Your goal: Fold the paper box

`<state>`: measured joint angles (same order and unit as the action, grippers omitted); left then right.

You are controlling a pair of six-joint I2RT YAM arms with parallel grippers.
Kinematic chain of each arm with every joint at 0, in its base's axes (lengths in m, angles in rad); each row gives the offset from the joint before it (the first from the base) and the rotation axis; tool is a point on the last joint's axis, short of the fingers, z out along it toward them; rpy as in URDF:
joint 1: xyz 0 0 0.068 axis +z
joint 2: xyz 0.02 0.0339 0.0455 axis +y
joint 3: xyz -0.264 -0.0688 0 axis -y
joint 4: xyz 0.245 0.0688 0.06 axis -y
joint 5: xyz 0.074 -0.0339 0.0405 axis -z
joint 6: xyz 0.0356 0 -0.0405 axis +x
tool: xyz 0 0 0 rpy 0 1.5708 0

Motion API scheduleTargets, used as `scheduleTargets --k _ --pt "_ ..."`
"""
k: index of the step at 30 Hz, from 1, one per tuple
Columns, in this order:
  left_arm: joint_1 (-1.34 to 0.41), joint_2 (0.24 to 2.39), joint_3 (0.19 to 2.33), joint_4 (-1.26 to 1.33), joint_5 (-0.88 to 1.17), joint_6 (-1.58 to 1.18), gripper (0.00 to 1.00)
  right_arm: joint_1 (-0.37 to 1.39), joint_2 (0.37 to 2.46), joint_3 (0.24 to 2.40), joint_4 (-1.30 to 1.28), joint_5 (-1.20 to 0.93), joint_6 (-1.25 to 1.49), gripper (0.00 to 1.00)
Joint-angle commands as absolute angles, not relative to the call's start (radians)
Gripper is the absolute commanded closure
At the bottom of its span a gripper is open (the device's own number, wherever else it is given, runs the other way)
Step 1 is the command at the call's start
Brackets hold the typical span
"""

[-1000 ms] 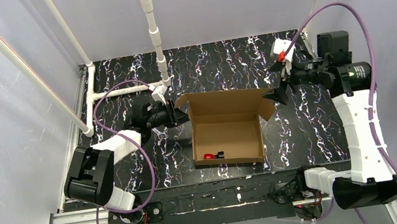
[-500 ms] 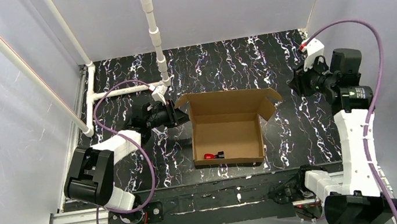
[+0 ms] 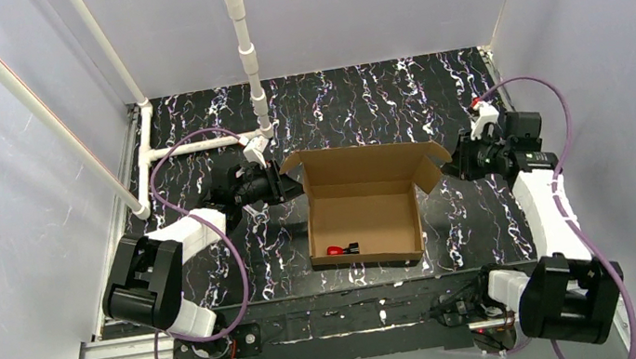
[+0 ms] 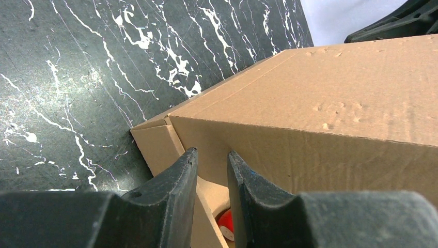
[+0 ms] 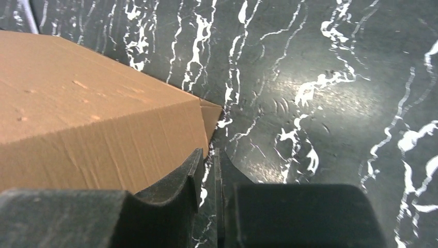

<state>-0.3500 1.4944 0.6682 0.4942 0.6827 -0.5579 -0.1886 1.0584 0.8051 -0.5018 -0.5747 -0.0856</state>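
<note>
The paper box (image 3: 361, 211) is brown cardboard, standing open on the black marbled table with its lid upright at the back and a flap (image 3: 432, 163) sticking out at the right rear corner. My left gripper (image 3: 285, 186) is at the left rear corner. In the left wrist view its fingers (image 4: 188, 160) straddle the box's left wall (image 4: 204, 206) and are partly open. My right gripper (image 3: 455, 166) sits low just right of that flap. In the right wrist view its jaws (image 5: 207, 154) are shut with nothing between them, beside the cardboard (image 5: 93, 129).
A small red and black object (image 3: 339, 250) lies inside the box near its front wall; a bit of the red object (image 4: 225, 227) shows past the left fingers. A white pipe frame (image 3: 248, 58) stands at the back left. Grey walls close in both sides.
The right arm swung out from the right flap, then came down low beside it, and its jaws went from wide open to shut. The left arm and the box have not moved.
</note>
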Motion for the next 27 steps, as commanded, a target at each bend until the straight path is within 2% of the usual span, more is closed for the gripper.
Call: scheduleTargets --k 1,10,21,27 --pt "-0.355 1.475 0.672 0.515 0.715 -0.548 0.74 -0.186 1.127 0.795 -0.391 -0.706 -0.036 0.79" --pt "-0.364 1.493 0.675 0.523 0.716 -0.548 0.74 -0.033 1.166 0.752 -0.343 -0.750 -0.018 0.81" --pt "-0.368 1.500 0.674 0.526 0.724 -0.538 0.74 -0.005 1.194 0.755 -0.316 -0.865 0.011 0.81" --pt "-0.369 1.495 0.670 0.527 0.723 -0.534 0.74 -0.005 1.187 0.741 -0.350 -0.763 -0.048 0.79"
